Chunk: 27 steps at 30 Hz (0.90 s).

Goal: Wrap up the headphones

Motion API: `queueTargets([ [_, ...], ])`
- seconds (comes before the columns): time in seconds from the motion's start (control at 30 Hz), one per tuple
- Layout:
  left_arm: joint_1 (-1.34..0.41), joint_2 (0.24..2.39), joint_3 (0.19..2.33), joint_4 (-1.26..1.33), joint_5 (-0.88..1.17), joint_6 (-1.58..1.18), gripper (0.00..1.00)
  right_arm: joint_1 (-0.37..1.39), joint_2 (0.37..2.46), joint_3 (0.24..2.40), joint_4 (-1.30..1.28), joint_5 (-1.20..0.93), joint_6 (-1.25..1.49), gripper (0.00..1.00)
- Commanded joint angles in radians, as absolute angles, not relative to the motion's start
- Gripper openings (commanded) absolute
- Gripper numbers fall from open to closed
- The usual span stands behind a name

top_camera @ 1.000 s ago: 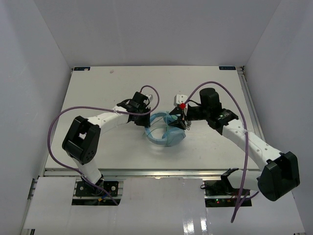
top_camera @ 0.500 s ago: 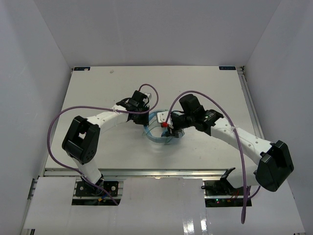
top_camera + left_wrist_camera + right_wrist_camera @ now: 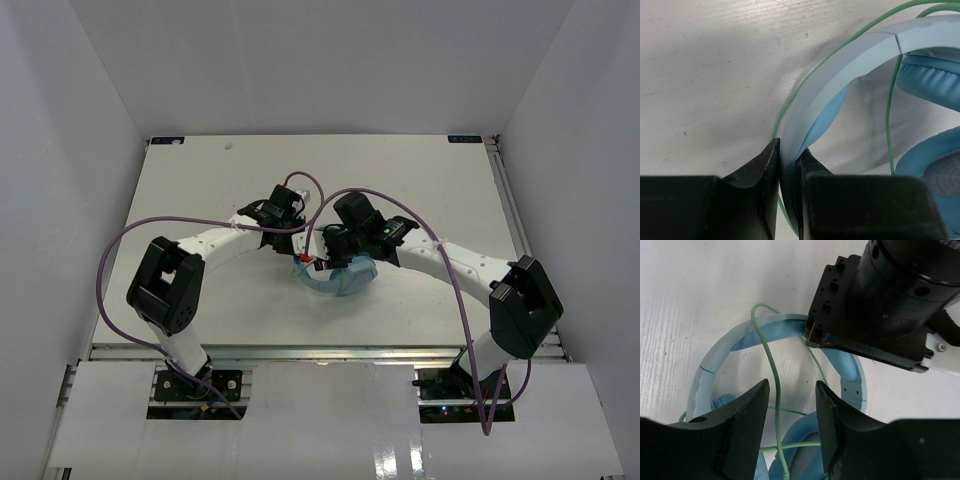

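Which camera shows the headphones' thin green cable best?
Right wrist: the cable is traceable over the headband and down between the right gripper's fingers. Left wrist shows partial strands; the top view barely resolves it.

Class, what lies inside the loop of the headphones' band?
Bare table and strands of the thin green cable show inside the headphones band. The right gripper fingers cover the loop's lower part.

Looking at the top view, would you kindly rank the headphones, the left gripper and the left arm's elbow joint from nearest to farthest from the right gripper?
Measured from the right gripper:
1. The headphones, directly beneath it, mid-scene.
2. The left gripper, just to its left, clamped on them.
3. The left arm's elbow joint, far off at the near left.
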<state>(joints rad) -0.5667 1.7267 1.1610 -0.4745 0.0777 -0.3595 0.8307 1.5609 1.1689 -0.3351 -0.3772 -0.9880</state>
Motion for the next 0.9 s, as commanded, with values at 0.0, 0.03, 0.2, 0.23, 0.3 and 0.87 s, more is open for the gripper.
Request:
queueTargets([
  [0.0,-0.565,1.667,1.215,-0.449,0.136,-0.373,0.00,0.842,1.576,1.228,-0.373,-0.357,-1.036,0.39],
  [0.03,-0.565,1.667,1.215,-0.449,0.138,-0.374,0.00,0.843,1.585,1.236,-0.384,-0.356,-1.039,0.37],
  [0.2,-0.565,1.663,1.212,-0.448,0.140,-0.378,0.00,0.851,1.608,1.252,-0.406,-0.354,-1.051,0.20],
  [0.23,-0.565,1.662,1.211,-0.448,0.140,-0.379,0.00,0.851,1.609,1.253,-0.409,-0.356,-1.052,0.16],
  [0.3,-0.565,1.660,1.208,-0.448,0.138,-0.379,0.00,0.853,1.602,1.247,-0.414,-0.363,-1.054,0.08],
  [0.87,-0.554,1.672,1.219,-0.448,0.129,-0.379,0.00,0.905,1.340,1.171,-0.668,-0.464,-1.353,0.08],
])
